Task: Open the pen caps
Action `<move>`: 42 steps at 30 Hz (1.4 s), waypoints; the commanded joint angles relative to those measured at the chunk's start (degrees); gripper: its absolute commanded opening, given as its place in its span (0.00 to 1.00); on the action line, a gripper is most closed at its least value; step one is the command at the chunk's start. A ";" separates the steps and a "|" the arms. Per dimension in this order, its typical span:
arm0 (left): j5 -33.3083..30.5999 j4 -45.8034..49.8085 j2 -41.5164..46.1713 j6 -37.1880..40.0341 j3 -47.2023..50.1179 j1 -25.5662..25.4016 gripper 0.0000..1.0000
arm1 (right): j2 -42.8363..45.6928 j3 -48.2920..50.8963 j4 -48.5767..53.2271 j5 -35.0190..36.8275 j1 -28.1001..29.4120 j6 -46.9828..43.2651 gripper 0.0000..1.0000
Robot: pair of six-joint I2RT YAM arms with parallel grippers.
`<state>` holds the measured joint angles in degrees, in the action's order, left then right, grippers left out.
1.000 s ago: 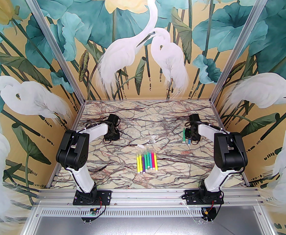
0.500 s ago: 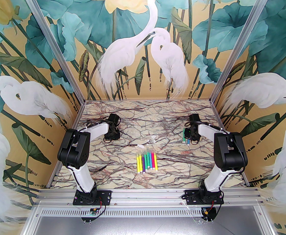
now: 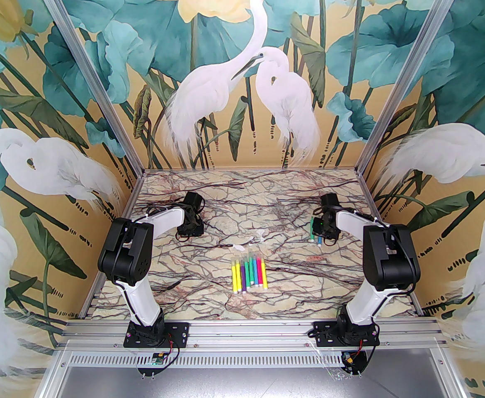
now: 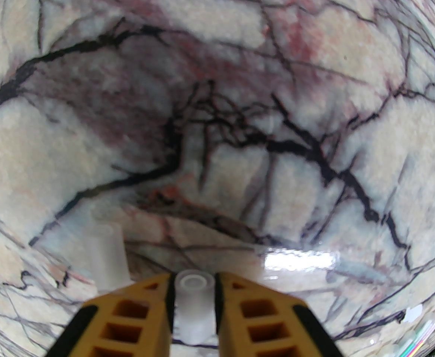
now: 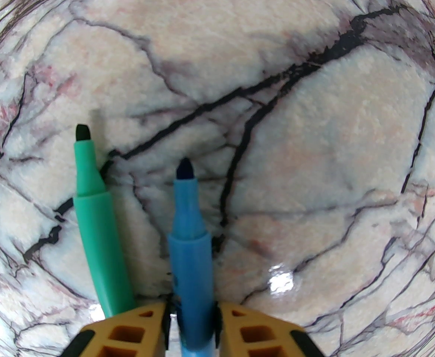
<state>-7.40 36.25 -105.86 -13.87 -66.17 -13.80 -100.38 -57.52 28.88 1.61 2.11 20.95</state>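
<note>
Slightly inward, my left elbow (image 3: 124,255) has shifted; veined marble table (image 3: 209,301), heron-mural walls (image 3: 226,98). My left gripper (image 4: 194,277) pinches a clear pen cap (image 4: 194,305), and my right gripper (image 5: 193,305) clamps the uncapped blue pen (image 5: 189,251).

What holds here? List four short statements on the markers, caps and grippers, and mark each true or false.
1. The blue marker between the fingers of the right gripper is uncapped. True.
2. The green marker beside it has its cap on. False: its dark tip is bare.
3. A clear pen cap sits between the fingers of the left gripper. True.
4. The row of markers lies at the far edge of the table. False: it lies mid-table, between the arms.
</note>
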 commanded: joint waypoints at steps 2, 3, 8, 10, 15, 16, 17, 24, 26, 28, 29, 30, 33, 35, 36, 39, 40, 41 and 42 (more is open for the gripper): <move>-0.26 1.57 0.59 0.45 -1.42 0.44 0.29 | 2.11 1.31 -0.68 -0.11 -0.35 -0.34 0.29; -0.17 1.70 0.92 0.51 -1.42 0.44 0.31 | 2.33 1.44 -0.68 -0.11 -0.35 -0.38 0.29; 1.62 0.59 4.20 0.24 -0.30 0.44 0.40 | 3.72 2.31 -0.86 -0.04 -0.27 -1.06 0.30; 3.22 -0.19 6.05 0.12 0.48 0.44 0.43 | 5.20 3.23 -1.73 -0.19 -0.28 -1.24 0.32; 9.55 -2.93 10.71 0.21 2.77 0.44 0.48 | 8.94 4.70 -1.87 -0.55 -0.04 -1.35 0.34; 11.52 -4.07 12.04 0.29 3.60 0.44 0.49 | 9.81 4.93 -1.45 -0.29 0.16 -1.48 0.34; 12.86 -4.73 13.12 0.28 4.34 0.44 0.51 | 10.58 4.96 -1.23 -0.14 0.34 -1.65 0.34; 18.95 -9.27 19.68 -0.65 10.30 0.45 0.64 | 17.77 6.95 0.66 1.39 5.87 -3.81 0.35; 20.11 -11.55 22.18 -1.44 12.78 0.48 0.69 | 19.63 7.41 1.51 1.94 8.39 -3.90 0.36; 20.80 -13.58 25.38 -1.94 15.14 0.45 0.73 | 21.46 7.46 2.67 2.30 11.05 -3.51 0.36; 20.94 -14.13 26.76 -2.03 15.99 0.45 0.75 | 22.25 7.60 2.98 1.91 12.10 -3.22 0.37; 20.89 -14.57 28.24 -2.12 16.81 0.44 0.76 | 23.16 7.85 3.13 0.93 13.12 -2.83 0.37; 20.94 -15.66 32.36 -2.26 19.38 0.36 0.77 | 25.89 9.17 3.45 -1.53 15.70 -1.66 0.38; 21.29 -16.81 34.60 -2.66 21.23 0.37 0.79 | 27.55 10.06 3.85 -2.53 17.55 -0.94 0.38; 21.63 -17.65 35.58 -2.97 22.27 0.27 0.79 | 28.35 10.62 3.87 -3.19 18.69 -0.55 0.38; 22.40 -19.10 37.10 -3.68 24.13 0.27 0.81 | 30.29 12.13 4.56 -4.62 22.02 1.09 0.38; 22.58 -19.24 37.22 -3.70 24.45 0.32 0.81 | 30.83 12.65 4.72 -5.05 23.05 1.53 0.38; 22.67 -19.36 37.31 -3.74 24.63 0.27 0.81 | 31.30 13.09 4.72 -5.35 23.98 2.16 0.38; 22.91 -19.44 37.44 -3.83 24.77 0.20 0.81 | 31.78 13.60 4.68 -5.82 25.33 2.68 0.39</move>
<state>13.50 18.98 -69.32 -16.91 -42.28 -13.76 -70.28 -45.45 32.16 -1.80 24.97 20.88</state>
